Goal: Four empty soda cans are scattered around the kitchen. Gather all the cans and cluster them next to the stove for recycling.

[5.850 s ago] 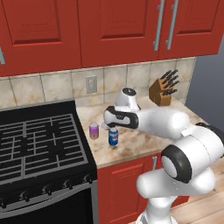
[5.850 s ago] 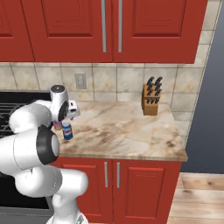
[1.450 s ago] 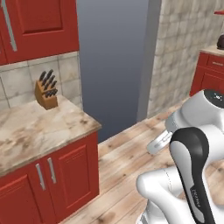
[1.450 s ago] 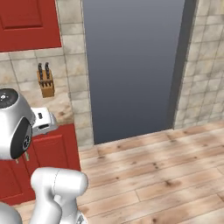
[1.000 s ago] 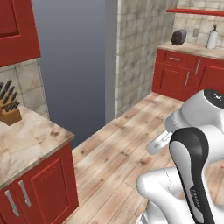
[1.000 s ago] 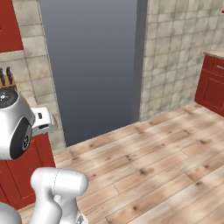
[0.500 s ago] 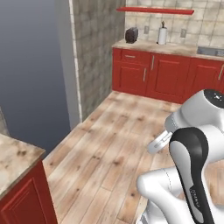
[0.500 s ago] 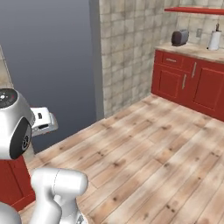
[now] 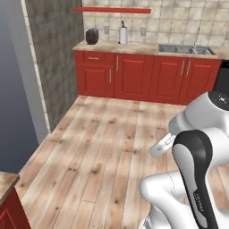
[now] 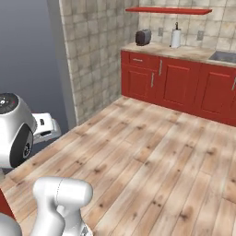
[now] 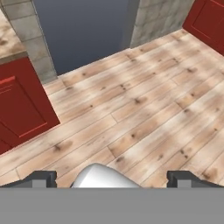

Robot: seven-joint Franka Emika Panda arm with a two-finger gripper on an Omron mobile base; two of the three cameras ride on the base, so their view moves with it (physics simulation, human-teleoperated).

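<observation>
My gripper (image 11: 112,178) is open in the hand view, its two dark fingertips (image 11: 40,177) far apart with nothing between them, and below it lies wood plank floor (image 11: 144,100). The arm is folded close over the base, and its white hand (image 9: 162,145) hangs above the floor. The soda cans and the stove are out of view.
Red cabinets (image 9: 134,76) line the far wall under a beige counter with a toaster (image 9: 92,36), a paper-towel roll (image 9: 123,34) and a sink (image 9: 185,49). A tiled wall corner (image 9: 49,67) juts out at left. A counter corner (image 9: 6,183) sits at lower left.
The whole picture has swept sideways as the base turned. The knife-block counter and the dark doorway have slid to the left side, and the far cabinets with the sink have come in. The gripper has stayed open.
</observation>
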